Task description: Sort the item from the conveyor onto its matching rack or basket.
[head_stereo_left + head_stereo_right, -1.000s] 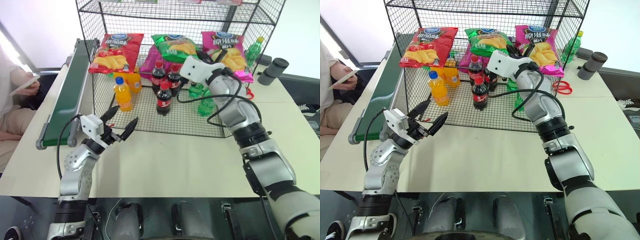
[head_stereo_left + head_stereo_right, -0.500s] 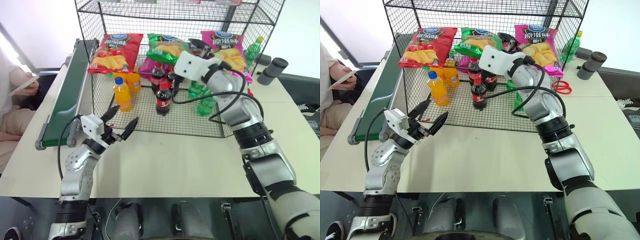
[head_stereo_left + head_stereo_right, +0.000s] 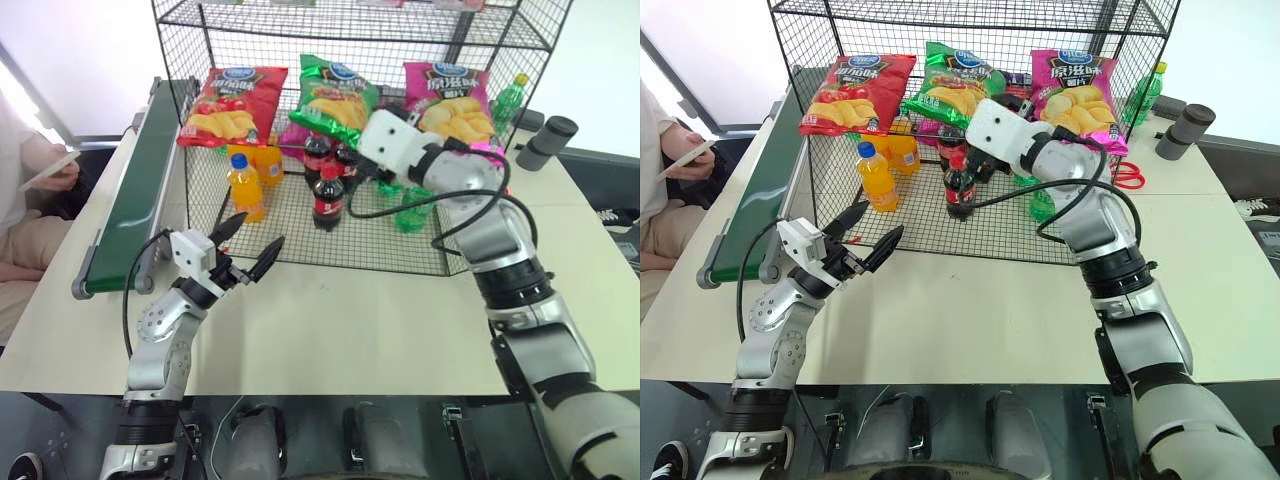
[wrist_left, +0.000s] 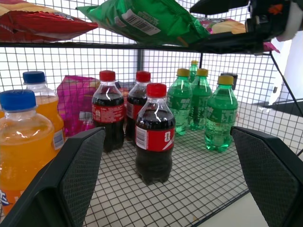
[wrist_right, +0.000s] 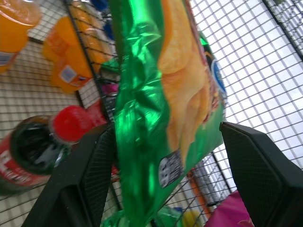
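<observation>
The item, a glossy green chip bag [image 3: 340, 93], leans on the rack's middle shelf between a red bag and a pink one. My right gripper [image 5: 168, 128] is open just in front of it, a black finger [image 5: 90, 179] on each side of the bag's lower end [image 5: 161, 109]; I cannot tell whether they touch it. The rack [image 3: 300, 240] is a black wire-mesh unit on the table. Along the table's left side runs the dark-green conveyor [image 3: 130, 190], its belt bare. Low in front of the rack, my left gripper [image 3: 250, 238] is open and holds nothing.
On the shelf lie a red chip bag [image 3: 232, 100] and a pink one [image 3: 455, 100]. The rack floor holds orange bottles [image 3: 245, 185], cola bottles [image 3: 327, 195] and green bottles [image 3: 410, 205]. A seated person [image 3: 30, 200] is at the left. Black cylinders [image 3: 548, 140] stand at the back right.
My right gripper has opened off the green bag and drawn back a little toward me. The bag now stands more upright on the shelf. The left arm has kept still.
</observation>
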You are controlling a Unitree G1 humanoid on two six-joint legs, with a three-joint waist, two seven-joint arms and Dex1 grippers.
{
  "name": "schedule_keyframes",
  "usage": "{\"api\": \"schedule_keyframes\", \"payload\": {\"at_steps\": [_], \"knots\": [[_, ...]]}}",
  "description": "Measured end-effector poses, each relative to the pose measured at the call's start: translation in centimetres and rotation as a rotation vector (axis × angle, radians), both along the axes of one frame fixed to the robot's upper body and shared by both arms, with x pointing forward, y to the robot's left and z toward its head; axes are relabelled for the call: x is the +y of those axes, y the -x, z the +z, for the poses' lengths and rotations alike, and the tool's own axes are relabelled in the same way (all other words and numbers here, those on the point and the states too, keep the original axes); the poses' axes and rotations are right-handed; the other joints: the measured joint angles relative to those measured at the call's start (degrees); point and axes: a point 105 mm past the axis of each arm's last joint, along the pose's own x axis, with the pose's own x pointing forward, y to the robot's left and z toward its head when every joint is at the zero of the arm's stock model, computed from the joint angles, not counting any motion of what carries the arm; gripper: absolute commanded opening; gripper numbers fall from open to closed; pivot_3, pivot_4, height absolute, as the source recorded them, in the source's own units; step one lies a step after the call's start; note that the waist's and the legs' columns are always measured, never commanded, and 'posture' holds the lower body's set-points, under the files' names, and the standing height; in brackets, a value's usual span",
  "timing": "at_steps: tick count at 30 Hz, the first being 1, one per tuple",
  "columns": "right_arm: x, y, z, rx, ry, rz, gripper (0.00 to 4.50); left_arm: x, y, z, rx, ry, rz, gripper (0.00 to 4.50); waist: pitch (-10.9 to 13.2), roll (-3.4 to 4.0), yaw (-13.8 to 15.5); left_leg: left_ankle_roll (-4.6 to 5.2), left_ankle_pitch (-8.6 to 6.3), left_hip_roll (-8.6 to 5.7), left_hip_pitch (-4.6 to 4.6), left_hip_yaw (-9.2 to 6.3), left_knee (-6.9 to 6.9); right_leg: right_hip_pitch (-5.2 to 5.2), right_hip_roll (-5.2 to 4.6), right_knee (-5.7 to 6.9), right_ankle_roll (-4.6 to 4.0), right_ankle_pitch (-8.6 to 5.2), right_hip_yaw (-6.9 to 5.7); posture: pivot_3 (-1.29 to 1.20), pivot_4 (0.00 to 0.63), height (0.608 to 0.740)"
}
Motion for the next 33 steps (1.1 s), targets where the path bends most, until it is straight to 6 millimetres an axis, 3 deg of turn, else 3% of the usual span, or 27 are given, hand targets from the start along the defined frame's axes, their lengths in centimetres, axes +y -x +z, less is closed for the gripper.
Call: {"api": "schedule_keyframes", "payload": {"at_steps": [6,10,12,16,18,19,21,27,33], "knots": [[0.3,3.0,0.8,0.109,-0.17,0.161,3.6,0.4,0.1,-0.1,0.003,-0.031,-0.001,4.5,0.0,0.0,0.06,0.01,0.0,0.01,0.0,-0.15,-0.01,0.03,0.01,0.0,0.0,0.0,-0.04,0.0,0.15,0.74],[-2.4,5.7,3.7,0.103,-0.496,0.231,3.6,3.1,0.7,-0.3,0.033,-0.082,0.027,4.5,-0.01,-0.02,0.17,0.02,-0.01,0.06,0.0,-0.22,-0.03,0.06,-0.01,-0.04,0.0,0.0,-0.05,0.0,0.15,0.74],[-3.2,7.4,2.3,0.192,-0.584,0.277,3.6,4.2,1.3,-0.4,0.073,-0.088,0.037,4.5,-0.03,-0.06,0.23,0.04,-0.03,0.17,0.02,-0.32,-0.06,0.17,-0.05,-0.13,-0.01,-0.01,-0.11,0.0,0.15,0.74],[-4.1,10.9,-4.2,0.477,-0.611,0.325,3.6,6.1,2.4,-0.3,0.153,-0.096,0.028,4.5,-0.02,-0.03,0.22,0.1,-0.07,0.1,0.02,-0.31,-0.06,0.17,-0.16,-0.12,-0.01,-0.01,-0.11,0.0,0.15,0.74],[-5.4,12.8,-6.3,0.556,-0.607,0.325,3.6,7.5,2.6,0.4,0.17,-0.125,0.035,4.5,-0.02,-0.05,0.2,0.1,-0.07,0.07,0.06,-0.35,-0.06,0.21,-0.14,-0.12,-0.02,-0.01,-0.12,0.0,0.15,0.74],[-6.3,13.3,-7.0,0.579,-0.613,0.304,3.86,8.7,2.8,0.9,0.171,-0.138,0.062,4.5,-0.02,-0.03,0.1,0.1,-0.07,0.05,0.13,-0.33,-0.05,0.25,-0.13,-0.11,-0.03,-0.02,-0.11,0.0,0.15,0.74],[-7.7,14.0,-7.9,0.596,-0.598,0.276,4.48,9.9,2.8,2.0,0.156,-0.148,0.087,4.5,-0.01,0.01,-0.06,0.1,-0.07,-0.03,0.18,-0.3,-0.05,0.26,-0.11,-0.12,-0.05,-0.03,-0.09,0.0,0.15,0.74],[-8.5,16.1,-10.2,0.664,-0.558,0.27,4.48,12.6,2.8,0.9,0.242,-0.178,0.157,4.5,0.0,0.0,-0.03,0.1,-0.07,-0.03,0.16,-0.33,-0.06,0.24,-0.05,-0.11,-0.05,-0.03,-0.08,0.0,0.15,0.74],[-8.8,15.4,-9.4,0.63,-0.528,0.28,4.48,13.4,3.0,0.5,0.268,-0.216,0.171,4.5,-0.01,0.0,0.16,0.1,-0.07,-0.04,0.16,-0.32,-0.05,0.24,-0.12,-0.12,-0.17,-0.09,-0.08,0.0,0.15,0.74]]}}
